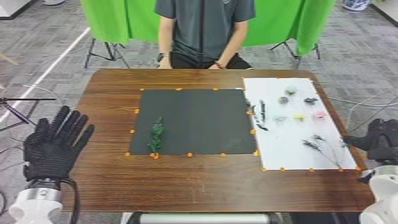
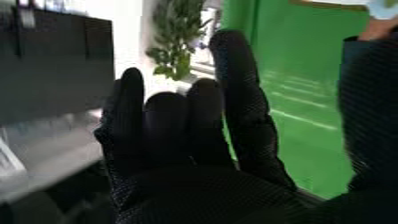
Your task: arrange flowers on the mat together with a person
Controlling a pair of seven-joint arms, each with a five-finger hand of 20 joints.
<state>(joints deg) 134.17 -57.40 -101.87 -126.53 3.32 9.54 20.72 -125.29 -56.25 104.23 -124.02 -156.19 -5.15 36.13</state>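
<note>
My left hand [image 1: 58, 145] is open with straight fingers, left of the table. At the right edge, beside the white mat [image 1: 275, 135], is my right hand [image 1: 380, 141]; in the right wrist view the same hand [image 2: 178, 135] has its fingers curled in and nothing in them. A green leafy sprig [image 1: 157, 136] lies on the left part of the dark mat [image 1: 195, 115]. On the white mat are small blossoms, among them a yellow one [image 1: 298, 117] and a pink one [image 1: 319, 115], with thin dark-tipped stems [image 1: 313, 145] nearer me and dark twigs [image 1: 259, 115] along its left side.
Orange markers line both mats on the brown wooden table [image 1: 204, 187]. A person [image 1: 204, 30] sits at the far side with hands down by the table edge. Behind stands a green screen [image 1: 306, 20].
</note>
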